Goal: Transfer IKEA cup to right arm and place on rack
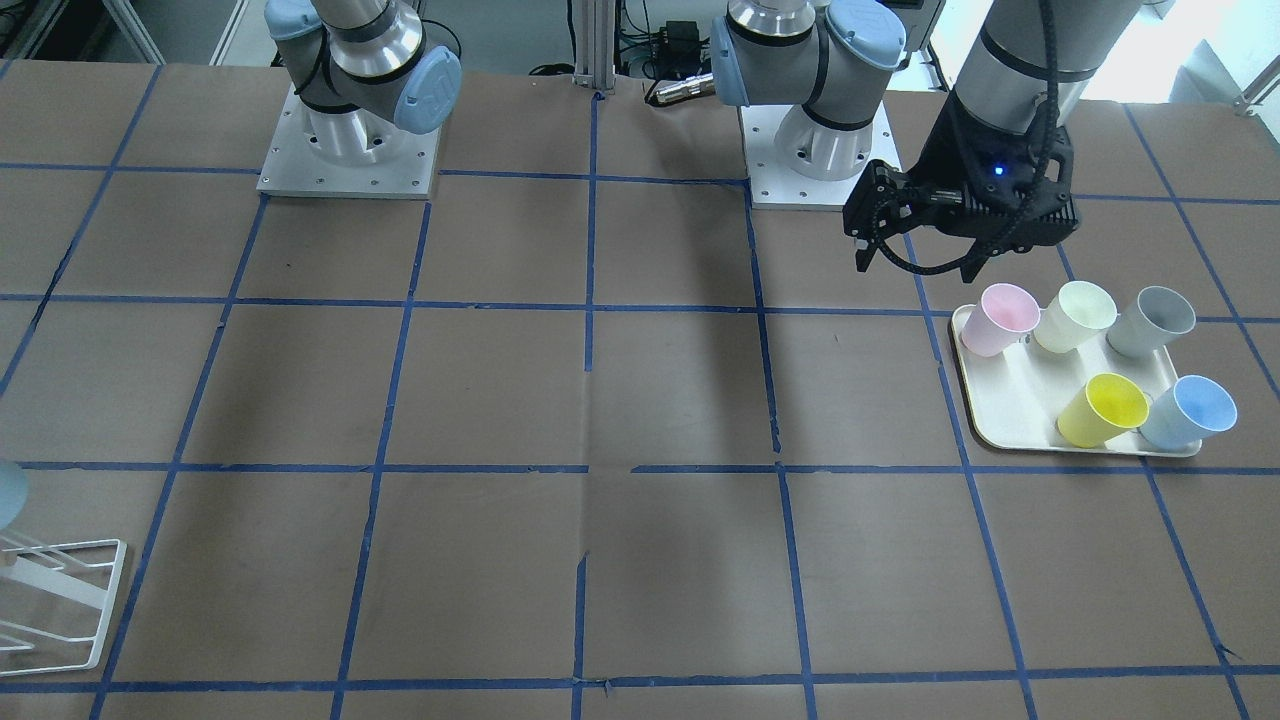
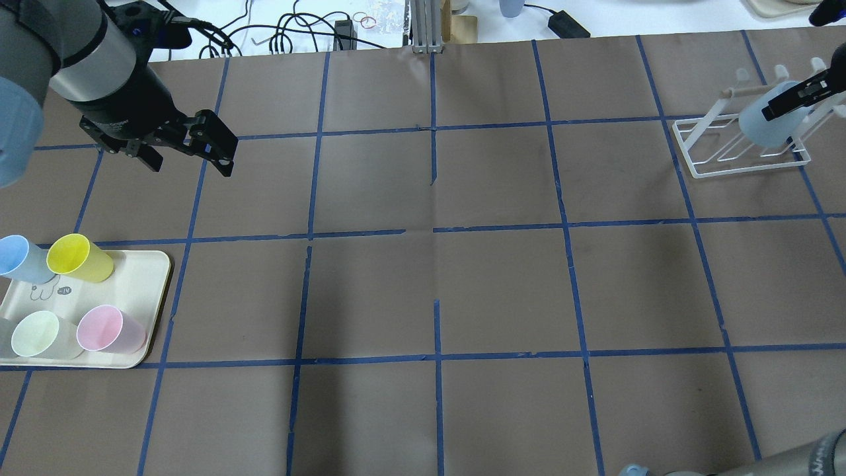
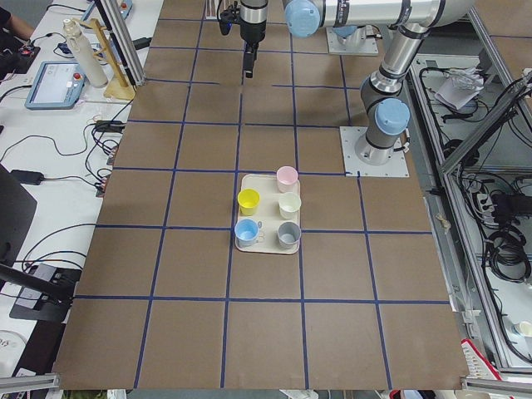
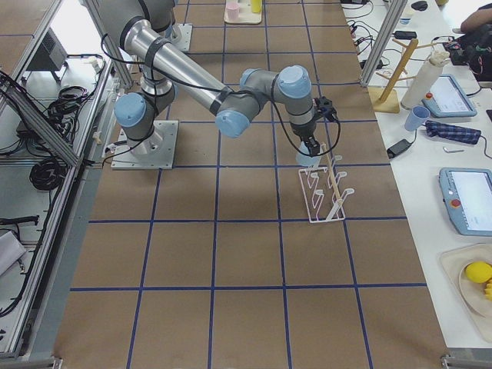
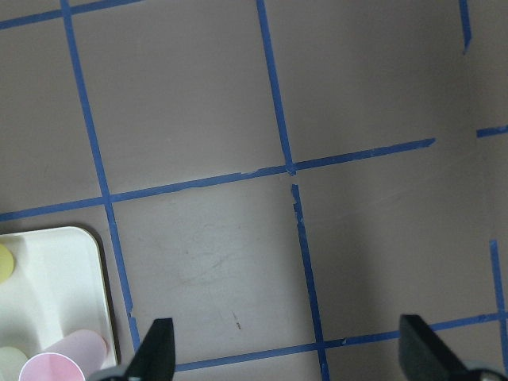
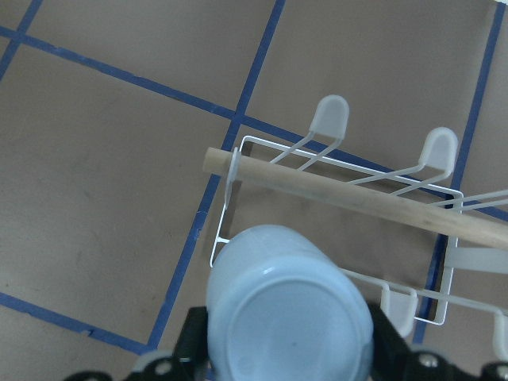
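Note:
My right gripper [image 2: 796, 96] is shut on a light blue IKEA cup [image 2: 767, 122] and holds it upside down over the white wire rack [image 2: 740, 155] at the table's far right. In the right wrist view the cup's base [image 6: 290, 309] faces the camera, just in front of the rack's wooden bar [image 6: 341, 194]. I cannot tell whether the cup sits on a rod. My left gripper [image 2: 190, 162] is open and empty, above the table beyond the cream tray [image 2: 132, 291]. A second light blue cup [image 2: 20, 259] stands on that tray.
The tray [image 1: 1010, 400] also holds a yellow cup [image 1: 1100, 410], a pink cup [image 1: 1000, 318], a pale green cup [image 1: 1075, 315] and a grey cup [image 1: 1150, 322]. Both arm bases [image 1: 345, 150] stand at the robot's table edge. Cables lie on the bench [image 2: 297, 33] beyond the table.

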You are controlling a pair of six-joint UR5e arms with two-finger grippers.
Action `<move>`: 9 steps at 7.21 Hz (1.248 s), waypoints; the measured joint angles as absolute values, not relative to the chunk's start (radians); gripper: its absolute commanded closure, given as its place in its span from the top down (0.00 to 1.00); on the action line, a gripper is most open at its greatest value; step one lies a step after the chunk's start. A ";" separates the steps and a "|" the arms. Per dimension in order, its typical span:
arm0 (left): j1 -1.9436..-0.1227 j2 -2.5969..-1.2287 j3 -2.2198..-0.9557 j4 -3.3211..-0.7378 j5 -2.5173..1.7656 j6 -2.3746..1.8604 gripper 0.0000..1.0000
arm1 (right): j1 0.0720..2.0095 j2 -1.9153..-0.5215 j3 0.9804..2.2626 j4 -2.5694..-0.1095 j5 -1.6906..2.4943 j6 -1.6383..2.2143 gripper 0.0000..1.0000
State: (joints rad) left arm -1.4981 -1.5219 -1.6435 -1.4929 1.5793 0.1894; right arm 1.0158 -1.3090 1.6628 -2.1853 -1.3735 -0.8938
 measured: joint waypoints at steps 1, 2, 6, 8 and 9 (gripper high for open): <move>-1.520 -1.521 -1.644 -1.494 1.581 0.163 1.00 | 1.016 -1.303 1.664 -2.189 -1.375 -0.894 0.16; -1.534 -1.519 -1.646 -1.496 1.581 0.150 1.00 | 1.015 -1.296 1.665 -2.190 -1.376 -0.892 0.16; -1.546 -1.501 -1.646 -1.527 1.581 0.140 1.00 | 1.017 -1.250 1.664 -2.189 -1.426 -0.891 0.19; -1.545 -1.497 -1.645 -1.565 1.586 0.139 1.00 | 1.017 -1.227 1.664 -2.190 -1.429 -0.889 0.33; -1.545 -1.497 -1.645 -1.569 1.587 0.139 1.00 | 1.017 -1.216 1.664 -2.193 -1.428 -0.887 0.62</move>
